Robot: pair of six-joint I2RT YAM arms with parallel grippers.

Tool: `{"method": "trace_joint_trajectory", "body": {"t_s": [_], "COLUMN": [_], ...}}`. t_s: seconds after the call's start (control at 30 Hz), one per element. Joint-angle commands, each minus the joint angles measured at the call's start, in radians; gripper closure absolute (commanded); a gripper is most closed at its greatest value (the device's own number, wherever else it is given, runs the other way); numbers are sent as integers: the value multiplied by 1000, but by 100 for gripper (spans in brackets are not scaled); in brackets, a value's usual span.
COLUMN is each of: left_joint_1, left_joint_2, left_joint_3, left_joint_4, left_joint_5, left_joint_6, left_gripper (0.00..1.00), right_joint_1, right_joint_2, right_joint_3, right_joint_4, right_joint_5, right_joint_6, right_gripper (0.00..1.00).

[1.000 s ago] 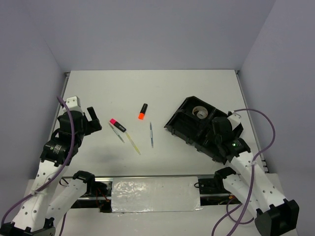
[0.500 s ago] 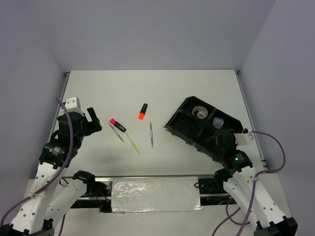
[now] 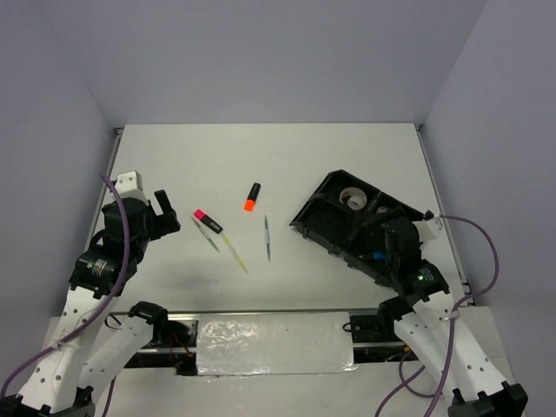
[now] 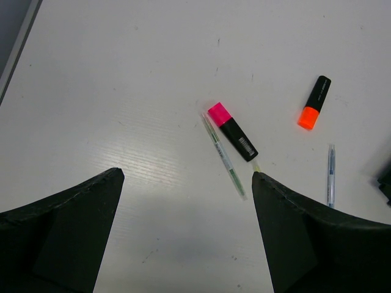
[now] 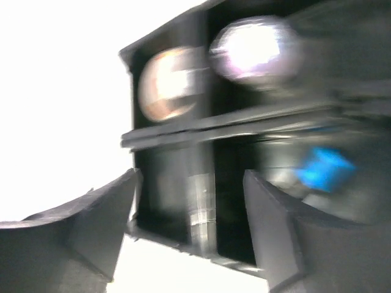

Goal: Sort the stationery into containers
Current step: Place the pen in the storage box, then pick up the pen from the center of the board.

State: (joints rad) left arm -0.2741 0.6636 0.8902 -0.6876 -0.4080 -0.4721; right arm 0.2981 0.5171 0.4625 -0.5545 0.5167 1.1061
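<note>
Top external, right gripper [image 3: 385, 246] over tray [image 3: 323, 201]

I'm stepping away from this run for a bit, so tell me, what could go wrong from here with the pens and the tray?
1. The pink-capped black highlighter lies right beside the thin grey pen, with the thin yellow pen at its end. The open left tool may catch or scatter two at once.
2. The open right tool hangs close over the black plastic organizer tray, and its wrist view is blurred. It might clip a divider and shove the tray.
</note>
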Motion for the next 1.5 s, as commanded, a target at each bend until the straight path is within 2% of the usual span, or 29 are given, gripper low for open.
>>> {"method": "trace_joint_trajectory", "body": {"t_s": [0.0, 0.03, 0.1, 0.13, 0.17, 0.2, 0.23, 0.27, 0.33, 0.37, 0.43, 0.47, 0.63, 0.67, 0.83, 0.93, 1.07, 1.27, 1.33, 1.37, 1.43, 1.47], "left_joint_1": [-5, -5, -5, -5, -5, -5, -5, -5, -5, -5, -5, -4, -2, -2, -2, -2, -2, -2, -2, -2, -2, -4], "left_joint_2": [-4, -1, 2, 4, 2, 4, 2, 2, -1, -2, -7, -9, -10, -10, -19, -24, -35, -42, -44, -42, -42, -44], "left_joint_3": [6, 7, 9, 10, 10, 12, 13, 15, 18, 18, 15, 15, 16, 16, 13, 13, 10, 9, 9, 9, 9, 9], "left_joint_4": [26, 25, 19, 17, 14, 13, 11, 7, 2, -1, 0, 0, -1, 2, 10, 11, 16, 17, 19, 20, 20, 20], "left_joint_5": [-23, -26, -38, -43, -45, -54, -57, -60, -77, -83, -86, -87, -87, -87, -68, -61, -51, -48, -40, -40, -38, -38], "left_joint_6": [3, 3, -2, -3, -8, -8, -11, -14, -19, -20, -20, -20, -19, -17, -10, -8, -5, -3, 0, 0, 0, 0], "left_gripper": [1, 1, 1, 1, 1, 1, 1, 1, 1, 1, 1, 1, 1, 1, 1, 1, 1, 1, 1, 1, 1, 1], "right_joint_1": [18, 35, 165, 227, 290, 385, 413, 432, 469, 473, 487, 495, 529, 532, 527, 524, 507, 480, 477, 477, 475, 478], "right_joint_2": [15, 85, 196, 262, 397, 472, 551, 710, 864, 1009, 1151, 1290, 1593, 1654, 1753, 1824, 1896, 1971, 1979, 1983, 1980, 1971], "right_joint_3": [47, 63, 190, 250, 307, 429, 497, 631, 765, 898, 1042, 1194, 1554, 1583, 1628, 1666, 1688, 1726, 1722, 1722, 1711, 1676], "right_joint_4": [410, 457, 440, 411, 380, 311, 271, 178, 93, 18, -69, -166, -289, -291, -211, -237, -190, -180, -170, -163, -125, -99], "right_joint_5": [-300, -437, -471, -452, -378, -341, -313, -258, -192, -143, -100, -51, 9, 22, -1, 9, -61, -118, -132, -141, -194, -226], "right_joint_6": [-283, -313, -414, -455, -497, -552, -564, -565, -554, -533, -499, -462, -404, -397, -408, -376, -387, -377, -384, -390, -419, -443], "right_gripper": [13, 6, 2, 2, 2, 1, 0, 0, 0, 0, 0, 0, 0, 0, 2, 3, 8, 22, 33, 44, 57, 84]}}
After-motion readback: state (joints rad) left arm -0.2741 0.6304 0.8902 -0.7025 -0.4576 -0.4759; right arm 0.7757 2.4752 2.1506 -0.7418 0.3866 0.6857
